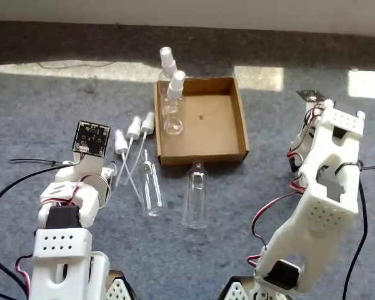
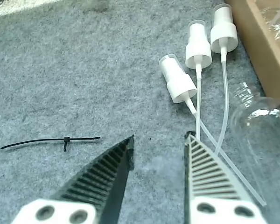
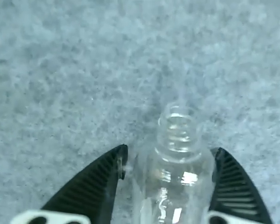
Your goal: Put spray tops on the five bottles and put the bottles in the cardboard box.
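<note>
Clamping clear plastic bottle (image 3: 177, 163) neck-outward in right gripper (image 3: 169, 150); left gripper (image 2: 160, 136) gaping, white spray tops (image 2: 198, 44) dead ahead beside brown cardboard box (image 2: 263, 51).

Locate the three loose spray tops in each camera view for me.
High view: spray tops on the carpet, left of the cardboard box.
Left wrist view: spray tops just beyond the open left gripper.
Right wrist view: an uncapped bottle in the right gripper instead.
Shared landmark: the cardboard box's wall.
</note>
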`<state>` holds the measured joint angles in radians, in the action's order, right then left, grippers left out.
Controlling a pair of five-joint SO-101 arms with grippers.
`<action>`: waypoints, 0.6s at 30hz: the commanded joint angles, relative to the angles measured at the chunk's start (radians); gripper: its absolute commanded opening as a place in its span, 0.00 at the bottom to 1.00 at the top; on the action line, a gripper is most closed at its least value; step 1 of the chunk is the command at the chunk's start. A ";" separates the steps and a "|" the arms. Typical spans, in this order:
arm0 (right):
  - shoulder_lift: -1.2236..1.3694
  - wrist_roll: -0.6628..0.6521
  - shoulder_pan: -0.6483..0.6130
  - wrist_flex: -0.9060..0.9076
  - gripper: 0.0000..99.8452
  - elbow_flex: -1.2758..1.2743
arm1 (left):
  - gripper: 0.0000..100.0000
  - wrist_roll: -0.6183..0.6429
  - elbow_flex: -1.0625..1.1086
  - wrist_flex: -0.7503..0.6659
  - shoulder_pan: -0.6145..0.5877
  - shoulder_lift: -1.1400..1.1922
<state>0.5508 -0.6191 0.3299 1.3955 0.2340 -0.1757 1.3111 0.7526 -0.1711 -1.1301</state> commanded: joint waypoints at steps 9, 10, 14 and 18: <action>-0.010 -0.035 -0.004 0.016 0.13 0.004 | 0.17 -0.003 -0.002 -0.014 0.019 -0.008; -0.010 -0.035 -0.004 0.018 0.10 0.004 | 0.17 -0.003 -0.002 -0.014 0.019 -0.008; -0.018 -0.025 0.015 0.025 0.00 0.010 | 0.17 -0.003 -0.002 -0.014 0.016 -0.008; -0.021 0.002 0.076 0.030 0.00 0.013 | 0.17 -0.003 -0.010 -0.011 0.012 -0.016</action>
<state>0.5508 -0.6299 0.3514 1.4108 0.2325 -0.1757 1.3111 0.7526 -0.1711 -1.1301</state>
